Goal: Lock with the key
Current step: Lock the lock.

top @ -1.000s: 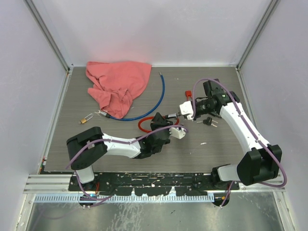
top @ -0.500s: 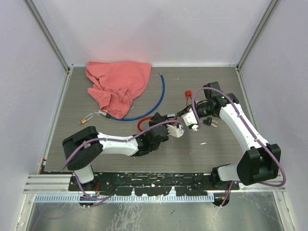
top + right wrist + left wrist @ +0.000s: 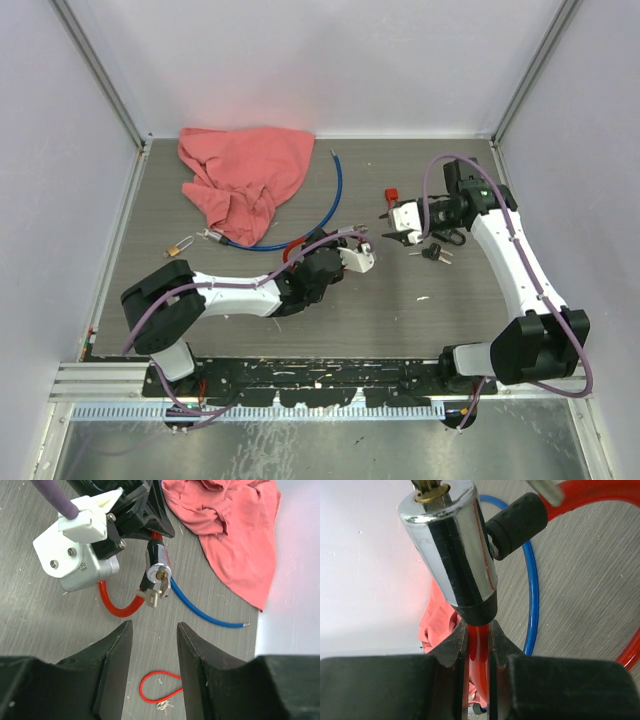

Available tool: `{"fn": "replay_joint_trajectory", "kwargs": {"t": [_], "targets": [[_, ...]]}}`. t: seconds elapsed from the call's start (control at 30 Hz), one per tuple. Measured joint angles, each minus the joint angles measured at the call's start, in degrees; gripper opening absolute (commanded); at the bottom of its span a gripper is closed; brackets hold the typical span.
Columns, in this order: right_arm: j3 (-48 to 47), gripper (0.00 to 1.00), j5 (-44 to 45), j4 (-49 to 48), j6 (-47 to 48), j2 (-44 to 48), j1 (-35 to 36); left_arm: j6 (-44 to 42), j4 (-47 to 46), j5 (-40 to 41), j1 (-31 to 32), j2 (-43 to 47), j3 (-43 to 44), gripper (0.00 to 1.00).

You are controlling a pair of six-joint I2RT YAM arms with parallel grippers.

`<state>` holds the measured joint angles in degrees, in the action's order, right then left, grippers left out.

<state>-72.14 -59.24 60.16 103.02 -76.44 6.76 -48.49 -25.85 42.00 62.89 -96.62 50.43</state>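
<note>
- The chrome lock cylinder on the red cable was held up above the table, near its middle, and the key sat in the cylinder's end.
- The left gripper was clamped on the red cable just under the cylinder.
- The right gripper had its jaws apart, with nothing between them, a little apart from the key.
- A blue cable and a pink cloth lay farther back.

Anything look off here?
Nothing damaged or spilled. The key sticks out of the chrome lock cylinder with the right gripper open and clear of it; the left gripper pinches the red cable beside the cylinder. Spare keys lie loose by the right arm; a pink cloth is crumpled back left.
</note>
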Motion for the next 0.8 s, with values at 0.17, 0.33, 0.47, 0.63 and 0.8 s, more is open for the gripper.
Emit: {"fn": "replay_joint_trajectory", "kwargs": {"t": [0.17,0.33,0.47,0.63,0.8], "targets": [[-1.8,0.47,-1.7,0.9,-11.4,0.7,-2.8,0.3,0.0,0.0,0.0,0.1,-0.2,0.00],[-5.9,0.47,-5.3,-1.6,-39.1,-0.4,-4.1,-0.3,-1.4,1.3,0.7,0.4,-1.3,0.00],[-5.4,0.47,-9.3,-4.8,-60.6,-1.6,-4.2,-3.4,-4.5,3.9,2.6,0.1,-2.4,0.00],[0.9,0.50,-11.4,-11.8,-85.3,-1.6,-4.2,-7.7,-9.5,7.4,4.6,-2.3,-2.9,0.00],[8.0,0.53,-9.1,-19.3,-106.9,-0.9,-4.3,-9.8,-12.0,9.1,5.0,-3.6,-2.9,0.00]]}}
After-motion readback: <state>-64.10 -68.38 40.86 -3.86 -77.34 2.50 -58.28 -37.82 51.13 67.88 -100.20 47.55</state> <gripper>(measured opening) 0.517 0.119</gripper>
